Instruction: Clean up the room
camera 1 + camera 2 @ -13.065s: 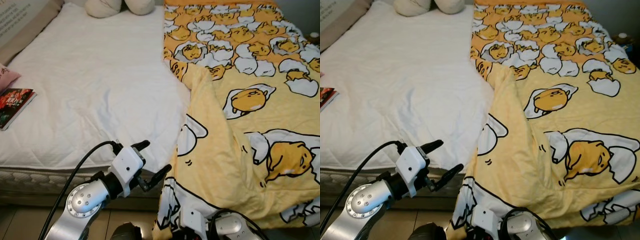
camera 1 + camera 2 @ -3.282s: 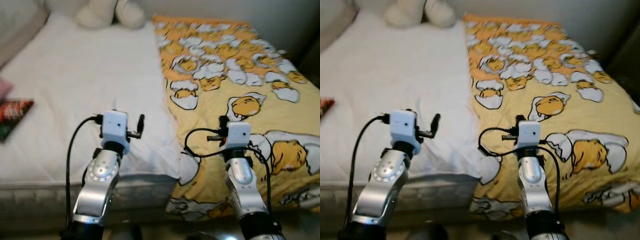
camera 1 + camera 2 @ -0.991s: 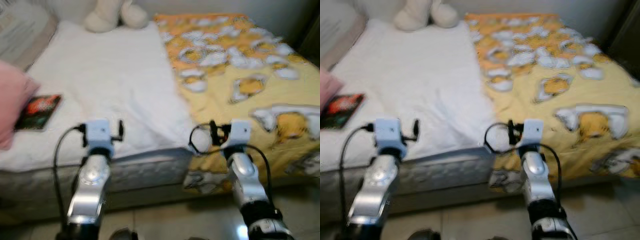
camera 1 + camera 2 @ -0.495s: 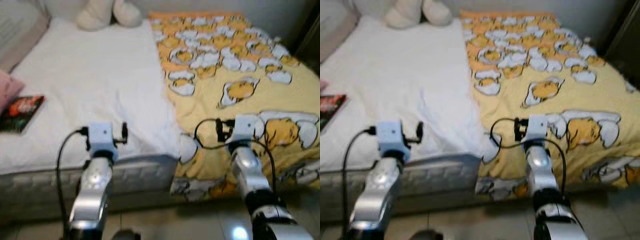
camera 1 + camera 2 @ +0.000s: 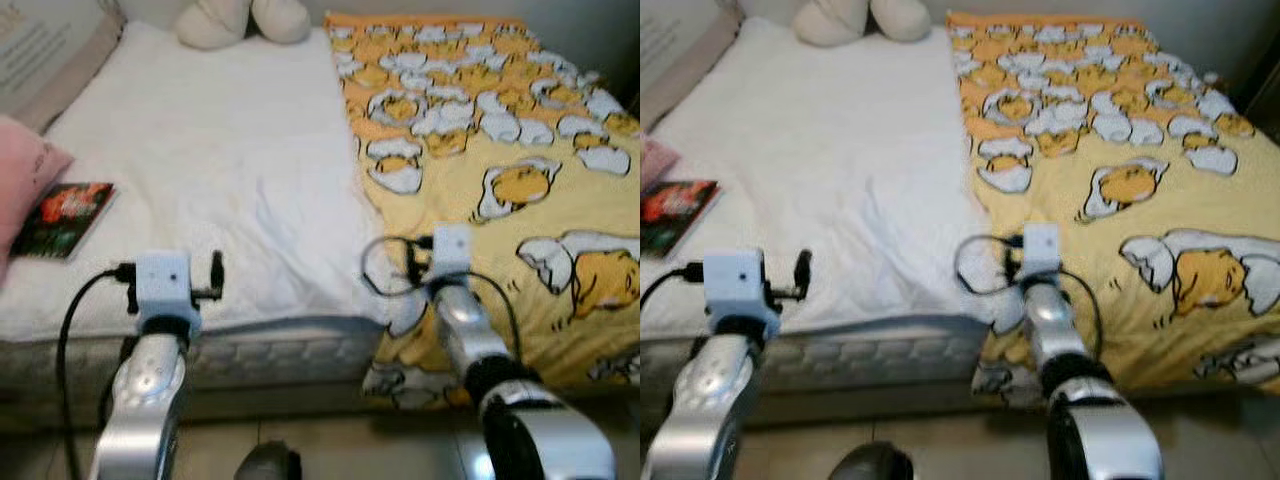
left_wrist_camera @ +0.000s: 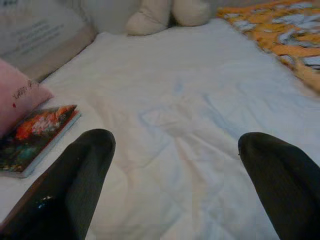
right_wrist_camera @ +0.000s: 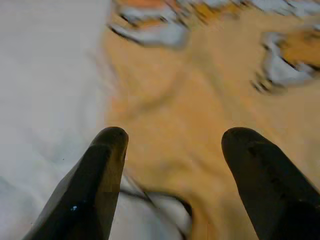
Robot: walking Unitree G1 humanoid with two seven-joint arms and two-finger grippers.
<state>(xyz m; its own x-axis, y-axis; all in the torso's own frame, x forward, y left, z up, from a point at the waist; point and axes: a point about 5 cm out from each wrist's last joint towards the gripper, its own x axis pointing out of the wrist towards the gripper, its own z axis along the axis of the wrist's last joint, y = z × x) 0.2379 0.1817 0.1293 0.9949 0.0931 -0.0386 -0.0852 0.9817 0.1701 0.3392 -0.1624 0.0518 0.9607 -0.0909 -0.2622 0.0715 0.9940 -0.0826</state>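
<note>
The robot stands at the foot of a bed with a white quilted mattress cover [image 5: 210, 150], both silver arms raised over the near edge. The left claw [image 6: 175, 150] hangs above the white sheet, its two black fingers spread wide with nothing between them. The right claw [image 7: 172, 145] is also spread wide and empty, poised over the seam where the yellow blanket printed with cartoon eggs [image 5: 500, 150] meets the white cover. That blanket covers the right half of the bed and drapes over the near edge toward the floor. On the left side lies a red-and-dark paperback book [image 5: 65, 218], just beside a pink pillow [image 5: 22, 180] at the left border. Two cream stuffed cushions [image 5: 245, 20] sit at the far end, and a beige pillow with printed text [image 6: 40, 37] rests in the far left corner.
</note>
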